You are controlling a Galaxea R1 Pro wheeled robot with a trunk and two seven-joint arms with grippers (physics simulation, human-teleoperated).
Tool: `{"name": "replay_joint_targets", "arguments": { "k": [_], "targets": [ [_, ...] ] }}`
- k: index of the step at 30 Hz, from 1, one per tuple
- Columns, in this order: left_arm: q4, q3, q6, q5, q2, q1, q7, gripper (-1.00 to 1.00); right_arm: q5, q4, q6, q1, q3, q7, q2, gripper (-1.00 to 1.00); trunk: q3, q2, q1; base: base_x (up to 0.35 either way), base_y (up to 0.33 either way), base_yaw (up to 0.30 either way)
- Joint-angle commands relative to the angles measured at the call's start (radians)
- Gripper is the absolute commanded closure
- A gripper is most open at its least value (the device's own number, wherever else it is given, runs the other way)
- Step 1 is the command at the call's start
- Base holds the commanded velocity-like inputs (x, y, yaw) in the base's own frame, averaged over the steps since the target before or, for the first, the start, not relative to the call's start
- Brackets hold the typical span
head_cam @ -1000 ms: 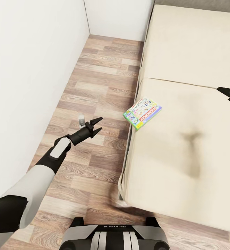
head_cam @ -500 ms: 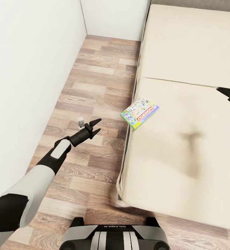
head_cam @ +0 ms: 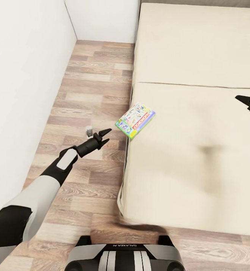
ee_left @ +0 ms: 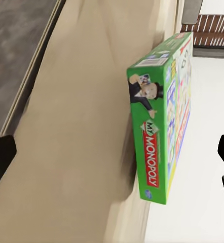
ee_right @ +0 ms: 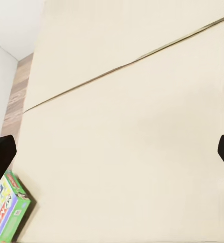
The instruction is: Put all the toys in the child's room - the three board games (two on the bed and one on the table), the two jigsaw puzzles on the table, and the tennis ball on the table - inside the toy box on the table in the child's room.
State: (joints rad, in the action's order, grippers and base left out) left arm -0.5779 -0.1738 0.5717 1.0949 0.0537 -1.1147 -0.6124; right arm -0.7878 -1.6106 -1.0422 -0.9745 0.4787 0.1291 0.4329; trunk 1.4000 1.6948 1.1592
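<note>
Just beyond the open, empty left gripper point(head_cam: 105, 136), Monopoly box point(head_cam: 135, 120) overhanging bed point(head_cam: 192, 150) edge.

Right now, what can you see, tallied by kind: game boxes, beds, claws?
Game boxes: 1, the Monopoly box at the bed's edge
Beds: 1
Claws: 2, left claw and right claw
Total: 4

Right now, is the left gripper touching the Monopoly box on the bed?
Apart. The head view shows the open left gripper over the floor, with bare planks between its fingertips and the Monopoly box at the bed edge.
</note>
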Motion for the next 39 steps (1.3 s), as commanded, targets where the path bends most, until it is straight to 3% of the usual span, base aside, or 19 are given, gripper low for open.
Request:
{"name": "replay_joint_targets", "arguments": {
  "k": [1,16,39],
  "targets": [
    [0.007,-0.004,0.0,0.005,0.001,-0.005,-0.005,-1.0,0.01,0.0,-0.005,-0.001,0.001,0.01,0.0,-1.0,0.0,0.0,0.0,0.0,0.0,-0.126],
    [0.036,-0.006,-0.019,-0.015,-0.014,-0.023,-0.035,-1.0,0.01,-0.003,-0.005,0.003,0.001,0.01,0.0,-1.0,0.0,0.0,0.0,0.0,0.0,-0.05],
    [0.04,-0.006,-0.025,-0.032,-0.013,-0.024,-0.042,-1.0,0.006,-0.003,-0.005,0.012,-0.004,0.01,-0.013,-1.0,0.0,0.0,0.0,0.0,0.0,-0.003]
  ]
}}
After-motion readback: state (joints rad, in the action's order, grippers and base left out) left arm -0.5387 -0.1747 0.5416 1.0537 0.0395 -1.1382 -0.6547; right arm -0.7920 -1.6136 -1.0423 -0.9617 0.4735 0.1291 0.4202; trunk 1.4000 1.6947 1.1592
